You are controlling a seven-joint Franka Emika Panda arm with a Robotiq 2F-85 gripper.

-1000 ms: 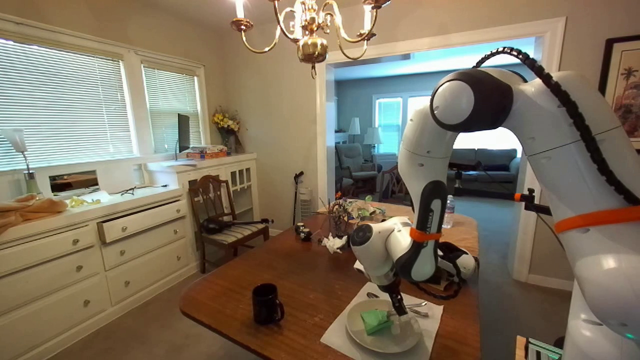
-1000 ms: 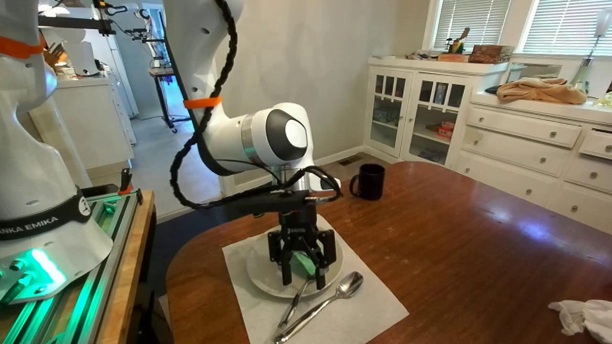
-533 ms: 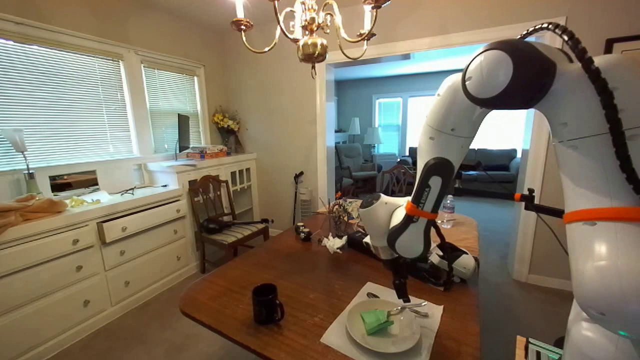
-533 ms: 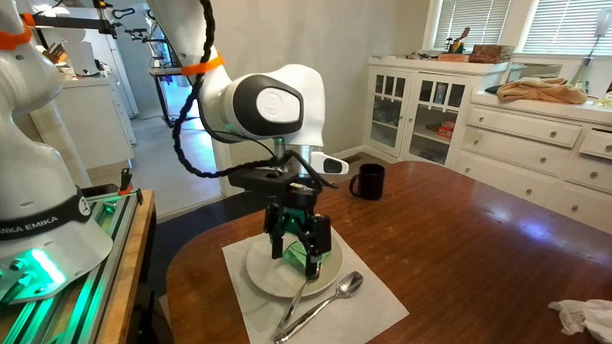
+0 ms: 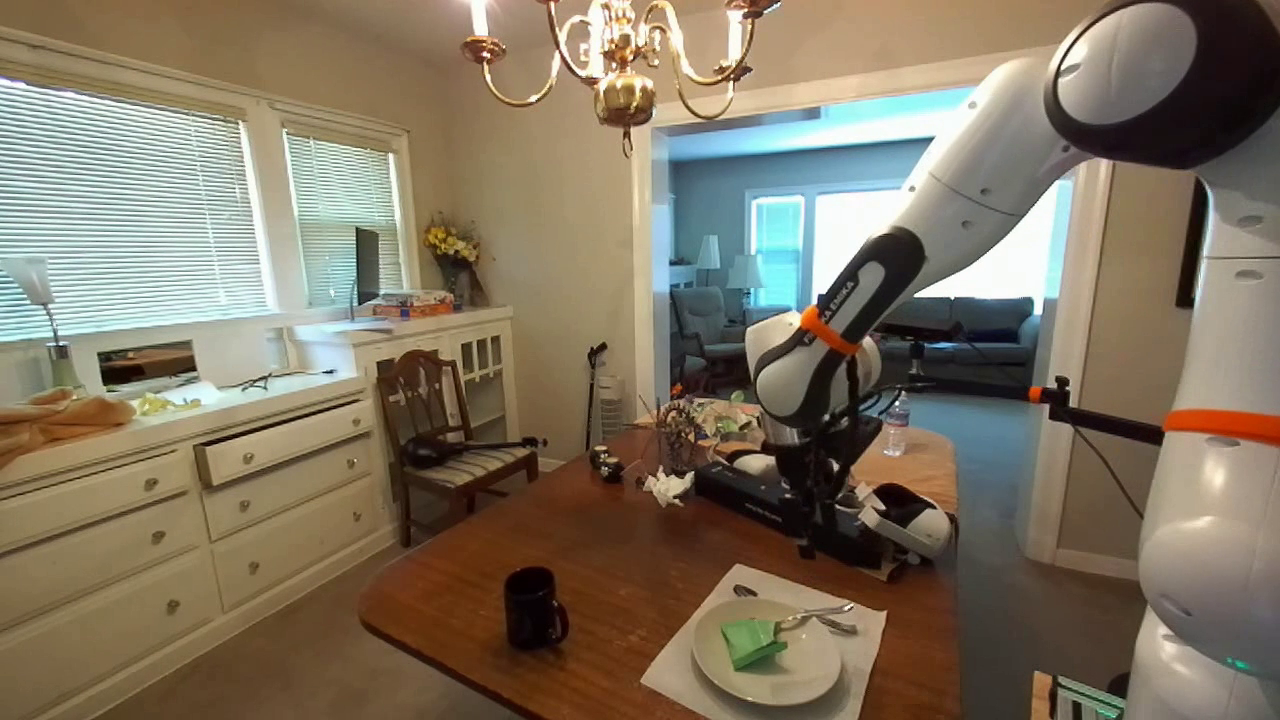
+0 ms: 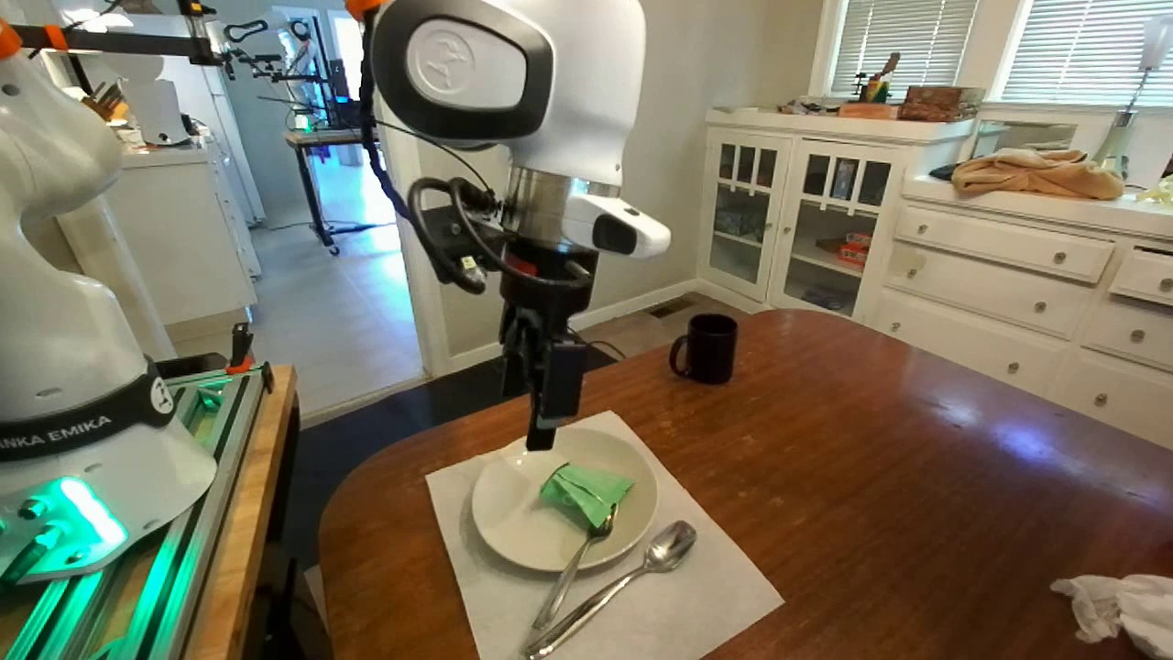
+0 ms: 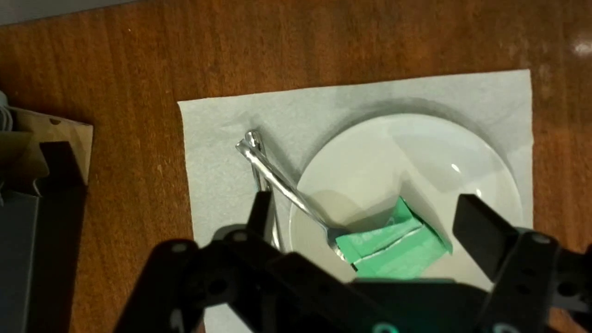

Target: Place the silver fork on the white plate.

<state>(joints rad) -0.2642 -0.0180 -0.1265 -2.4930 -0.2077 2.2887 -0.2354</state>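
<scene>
The silver fork [image 7: 284,185] rests with its head on the white plate [image 7: 351,157], its tip partly hidden under a green packet [image 7: 395,249]. Its handle crosses the plate's rim and lies over the spoon's handle. The fork shows in both exterior views [image 5: 815,612] [image 6: 570,573], as does the plate [image 5: 800,675] [image 6: 513,513]. My gripper [image 7: 370,210] is open and empty, its fingers wide apart in the wrist view. In an exterior view the gripper [image 6: 541,431] hangs above the plate's far side; in an exterior view the gripper [image 5: 806,548] is beyond the placemat, apart from the fork.
A pale rectangular placemat [image 6: 706,596] lies under the plate. A spoon [image 6: 669,545] lies beside the fork. A black mug [image 5: 530,610] stands on the table. A black box [image 5: 745,497], a crumpled tissue [image 5: 668,487] and a water bottle [image 5: 896,430] are farther along the table.
My gripper has risen from near the fork, drawn back from the plate and turned. Its fingers hold nothing. The fork, plate and packet have not visibly moved.
</scene>
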